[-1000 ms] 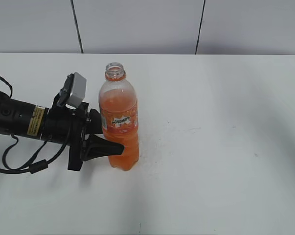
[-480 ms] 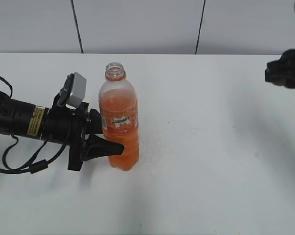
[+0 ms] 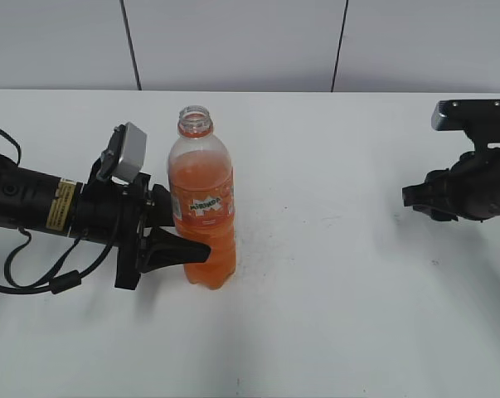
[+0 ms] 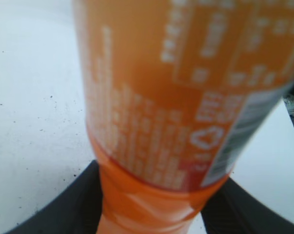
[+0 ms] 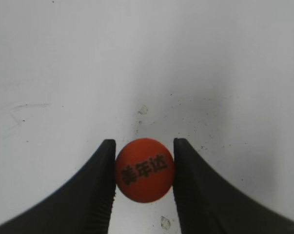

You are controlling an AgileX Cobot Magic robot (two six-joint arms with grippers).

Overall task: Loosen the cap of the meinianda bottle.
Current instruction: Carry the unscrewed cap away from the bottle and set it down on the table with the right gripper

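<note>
The right gripper (image 5: 144,178) is pinching the cap (image 5: 144,169) above the table (image 3: 332,282). At nine o'clock in the exterior view, the left gripper (image 3: 187,236) is clamping the upright, uncapped bottle (image 3: 201,207).

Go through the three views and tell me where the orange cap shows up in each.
Exterior view: the cap cannot be made out; the right gripper sits at the right edge and the meinianda bottle has an open neck.
Left wrist view: not in it; only the bottle's label, close up.
Right wrist view: cap at lower centre, between the two fingers.
Shared landmark: the white table.
</note>
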